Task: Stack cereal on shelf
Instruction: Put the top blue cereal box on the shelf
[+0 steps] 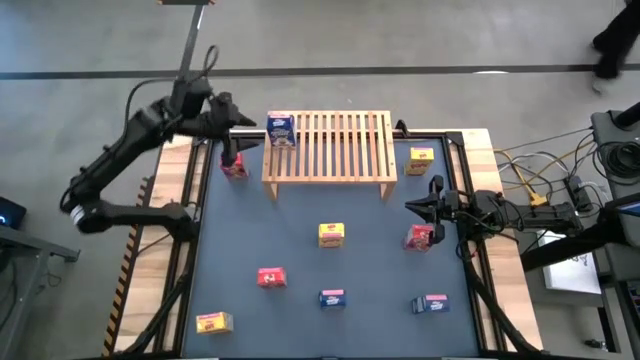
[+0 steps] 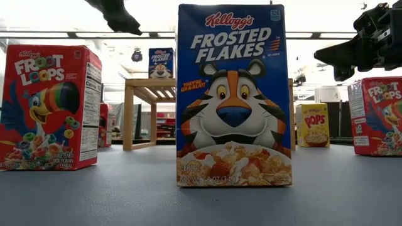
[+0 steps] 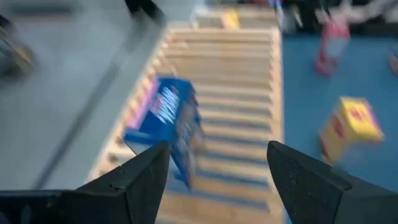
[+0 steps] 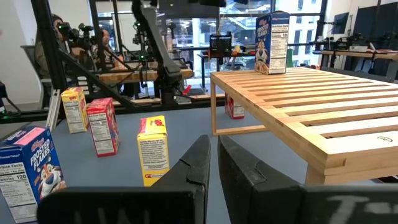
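Shelf (image 1: 330,150) holds 1 blue Frosted Flakes box (image 1: 281,130), upright at its left end | left gripper (image 1: 236,127) just beside that box, jaws wide, empty | right gripper (image 1: 418,206) off shelf's right-front corner near red Froot Loops box (image 1: 421,237), jaws nearly closed, empty | advice: open wide, straddle box squarely before closing.

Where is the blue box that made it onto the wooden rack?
The blue box stands on the rack's left end in the high view, beside the left gripper.

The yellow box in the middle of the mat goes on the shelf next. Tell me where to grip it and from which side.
Grip the yellow box from above, across its two narrow sides near the top. It stands upright and alone on the mat, so both sides are free. The right gripper looks nearest.
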